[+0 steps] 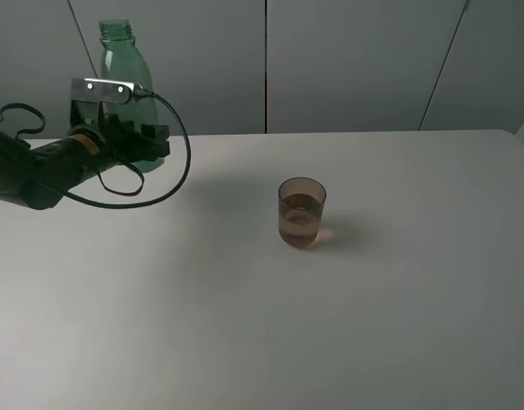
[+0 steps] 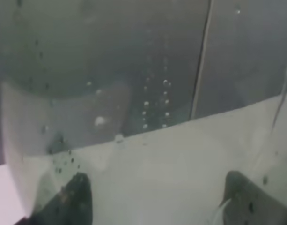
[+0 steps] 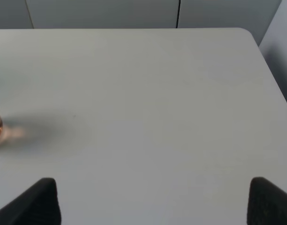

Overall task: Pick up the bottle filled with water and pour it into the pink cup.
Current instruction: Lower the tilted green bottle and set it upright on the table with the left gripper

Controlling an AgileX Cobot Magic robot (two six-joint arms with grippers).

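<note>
Mid-desk on the plain white desk stands the small translucent brownish-pink cup, nothing around it; far left, the left pincer clasps the upright tall green transparent plastic bottle; right pincer gapes empty.

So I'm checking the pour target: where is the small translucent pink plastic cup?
In the exterior high view the small translucent pink plastic cup stands upright near the white table's centre, right of the tall green plastic bottle.

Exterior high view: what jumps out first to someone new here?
The green bottle upright at the table's far left edge, with the left gripper around its lower body. Then the pink cup, alone near the table's middle, already holding some liquid.
</note>
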